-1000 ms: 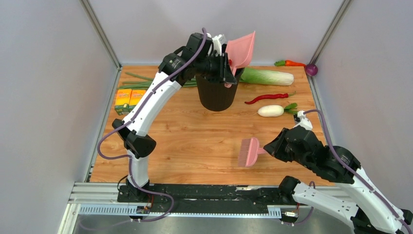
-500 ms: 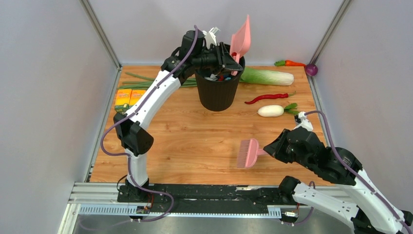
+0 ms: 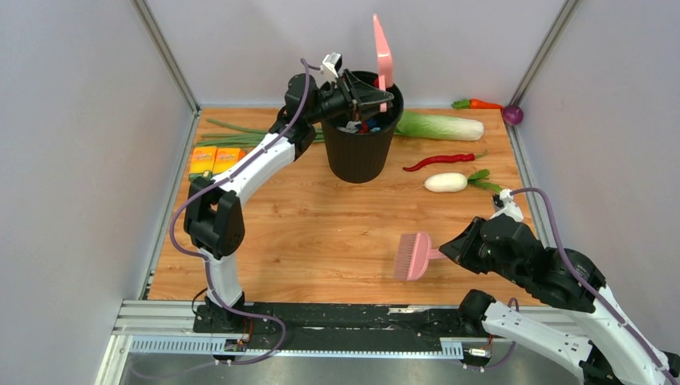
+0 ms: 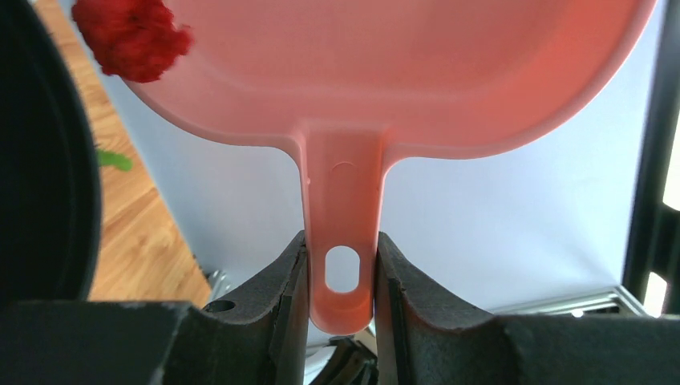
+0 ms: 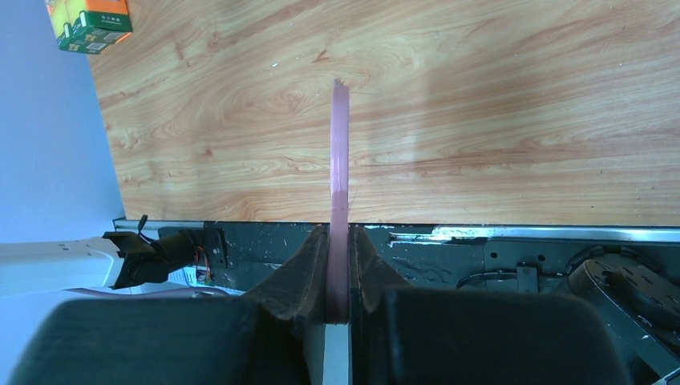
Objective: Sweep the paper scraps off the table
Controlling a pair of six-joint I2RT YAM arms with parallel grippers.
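As my left claw (image 4: 341, 277) clamps the pink dustpan (image 4: 401, 72) upright over the black bin (image 3: 358, 156), I'm dumping. One red paper scrap (image 4: 132, 32) shows at its edge; I'd shake next.

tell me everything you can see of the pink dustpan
The dustpan is pink, smooth plastic by its look: a shallow rounded scoop and a flat handle with a hole near its end. The left gripper is shut on that handle. The pan is tipped up almost vertical, edge-on to the top camera, above the black bin at the back of the table. A red scrap shows at the scoop's edge; stuck or falling, I cannot tell.
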